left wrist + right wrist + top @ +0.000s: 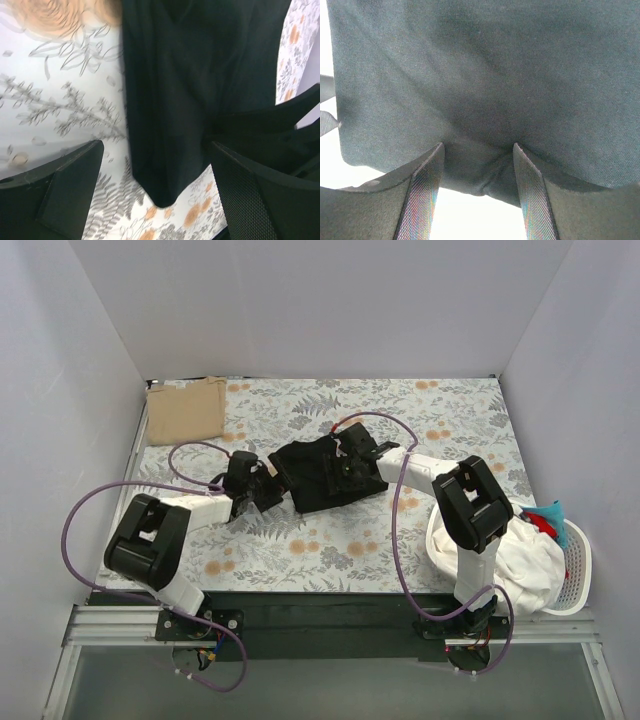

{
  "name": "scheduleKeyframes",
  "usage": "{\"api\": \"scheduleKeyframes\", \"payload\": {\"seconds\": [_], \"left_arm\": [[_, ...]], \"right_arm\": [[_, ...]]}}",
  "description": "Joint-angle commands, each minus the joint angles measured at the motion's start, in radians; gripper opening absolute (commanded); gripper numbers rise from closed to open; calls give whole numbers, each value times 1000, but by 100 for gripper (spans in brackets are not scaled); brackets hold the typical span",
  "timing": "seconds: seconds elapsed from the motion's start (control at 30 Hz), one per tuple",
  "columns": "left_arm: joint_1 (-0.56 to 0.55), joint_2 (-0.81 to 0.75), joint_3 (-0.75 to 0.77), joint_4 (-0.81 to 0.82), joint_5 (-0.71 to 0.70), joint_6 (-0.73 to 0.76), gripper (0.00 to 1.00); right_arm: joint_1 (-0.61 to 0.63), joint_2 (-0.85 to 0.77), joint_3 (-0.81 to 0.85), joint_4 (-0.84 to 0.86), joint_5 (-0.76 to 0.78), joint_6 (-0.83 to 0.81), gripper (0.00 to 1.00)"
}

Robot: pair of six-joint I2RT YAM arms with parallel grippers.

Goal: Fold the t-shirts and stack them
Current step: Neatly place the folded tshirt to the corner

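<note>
A grey-and-orange floral cloth (pixel 400 420) lies spread flat across the middle. At the near right stands a white laundry basket (pixel 580 570), heaped with white fabric (pixel 500 560); blue (pixel 550 512) and red (pixel 540 527) pieces show at its far side.

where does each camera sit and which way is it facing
Top external: fixed above and behind the bases, looking down at the floral cloth, black t-shirt, tan t-shirt and basket; both arms show.
Left wrist: on the left arm, facing down past the open left tool at the black t-shirt's edge; its fingers show.
Right wrist: on the right arm, close against the black t-shirt in front of the part-open right tool; its fingers show.
Shared: all three see the black t-shirt.
</note>
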Motion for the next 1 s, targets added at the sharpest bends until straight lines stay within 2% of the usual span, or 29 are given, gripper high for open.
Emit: {"api": "scheduleKeyframes", "payload": {"seconds": [0.0, 0.43, 0.5, 0.53, 0.57, 0.6, 0.73, 0.83, 0.97], "left_arm": [[-11, 49, 50, 31, -44, -29, 86], [-99, 197, 107, 7, -158, -86, 72], [-110, 221, 128, 5, -175, -81, 62], [-118, 233, 133, 7, -179, -78, 48], [-118, 238, 139, 5, -181, -76, 40], [-118, 243, 147, -1, -185, -72, 28], [-118, 261, 180, -33, -199, -41, 0], [-118, 263, 214, -67, -250, 11, 0], [-118, 254, 294, -139, -291, 162, 0]], "right_arm": [[1, 21, -21, 18, 21, 16, 64], [0, -18, -41, 37, 2, 32, 64], [0, -19, -42, 42, -2, 35, 64], [1, -19, -46, 42, -4, 39, 64], [0, -21, -46, 45, -7, 39, 64], [0, -22, -52, 50, -10, 42, 64], [0, -34, -68, 59, -21, 49, 64], [0, -51, -79, 60, -25, 47, 64], [0, -108, -110, 57, -24, 32, 66]]}}
